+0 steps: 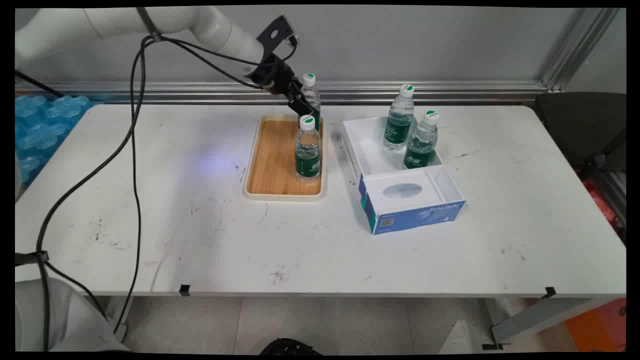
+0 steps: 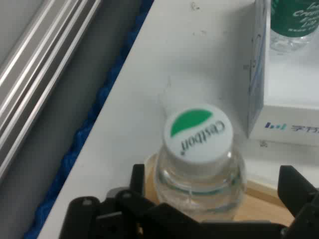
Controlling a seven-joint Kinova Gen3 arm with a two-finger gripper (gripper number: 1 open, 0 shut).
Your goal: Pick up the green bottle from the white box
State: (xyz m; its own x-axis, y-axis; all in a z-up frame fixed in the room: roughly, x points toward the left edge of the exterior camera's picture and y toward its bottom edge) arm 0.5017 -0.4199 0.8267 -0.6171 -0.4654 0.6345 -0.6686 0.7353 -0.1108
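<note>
bottles on a tray and in a box, side by side on the table

a tray (image 1: 272, 165) lay near the middle of the table (image 1: 200, 225), with a box (image 1: 400, 200) just to its right, apart from it. two bottles stood on the tray's right side: the near bottle (image 1: 307, 150) in front, the far bottle (image 1: 311, 95) behind it at the tray's back edge. the gripper (image 1: 302, 106) reached in from the upper left, its fingers (image 2: 294, 186) either side of the far bottle (image 2: 199, 159). two more bottles stood in the box's rear compartment: the left box bottle (image 1: 399, 120) behind and left of the right box bottle (image 1: 421, 141). the box's front compartments lay nearer the camera. a wall rail (image 1: 430, 87) ran behind the table.
</note>
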